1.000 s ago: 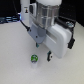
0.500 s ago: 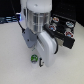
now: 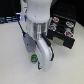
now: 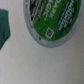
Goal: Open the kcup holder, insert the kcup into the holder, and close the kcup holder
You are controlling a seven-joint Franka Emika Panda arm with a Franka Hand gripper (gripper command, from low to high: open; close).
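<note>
Kcup (image 3: 33,60) with its green top sits on the white table (image 3: 10,50), just under the gripper (image 3: 37,61), well apart from the black kcup holder (image 3: 62,36). In the wrist view we see the kcup (image 4: 50,20) close up; the jaws stand open
</note>
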